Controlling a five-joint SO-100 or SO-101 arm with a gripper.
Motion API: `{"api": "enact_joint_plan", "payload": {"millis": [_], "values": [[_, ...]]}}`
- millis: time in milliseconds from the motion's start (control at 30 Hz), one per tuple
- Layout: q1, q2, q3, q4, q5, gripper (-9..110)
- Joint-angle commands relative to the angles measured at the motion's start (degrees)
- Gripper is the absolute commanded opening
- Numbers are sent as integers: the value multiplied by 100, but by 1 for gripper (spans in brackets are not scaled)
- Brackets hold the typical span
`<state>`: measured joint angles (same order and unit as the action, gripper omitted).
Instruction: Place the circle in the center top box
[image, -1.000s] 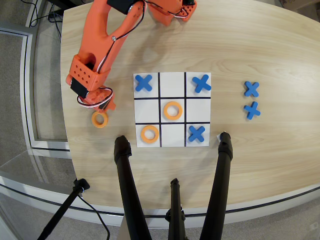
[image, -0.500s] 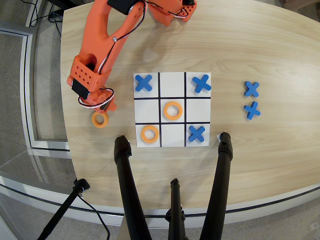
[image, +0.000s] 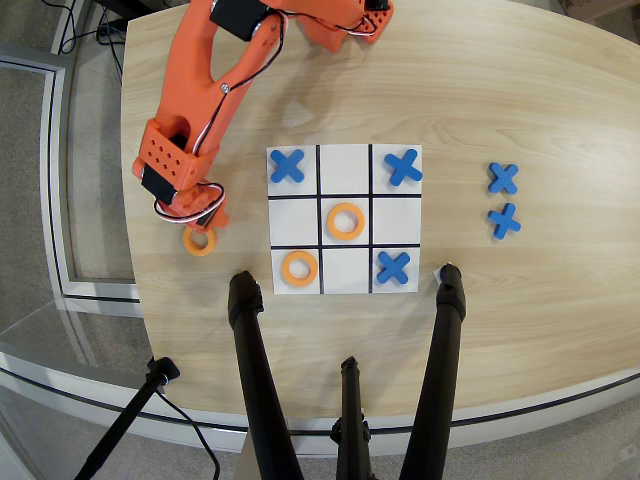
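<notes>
In the overhead view the orange two-finger gripper (image: 203, 228) sits over a small flat orange ring (image: 199, 242) left of the white nine-cell black-lined board (image: 345, 219), its finger state impossible to tell.

Orange circle (image: 199, 241), white black-lined board (image: 396, 216)

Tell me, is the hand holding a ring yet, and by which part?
Cannot be told: the hand sits over the top edge of the orange ring beside the board, hiding any grip.
</notes>
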<state>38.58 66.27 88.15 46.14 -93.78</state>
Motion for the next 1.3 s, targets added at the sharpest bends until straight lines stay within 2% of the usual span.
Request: {"api": "enact_joint_plan", "payload": {"millis": [0, 333, 1267], "values": [[-18, 44, -308, 141, 44, 20], [-62, 97, -413, 387, 114, 5], [-334, 940, -765, 1582, 404, 0]]}}
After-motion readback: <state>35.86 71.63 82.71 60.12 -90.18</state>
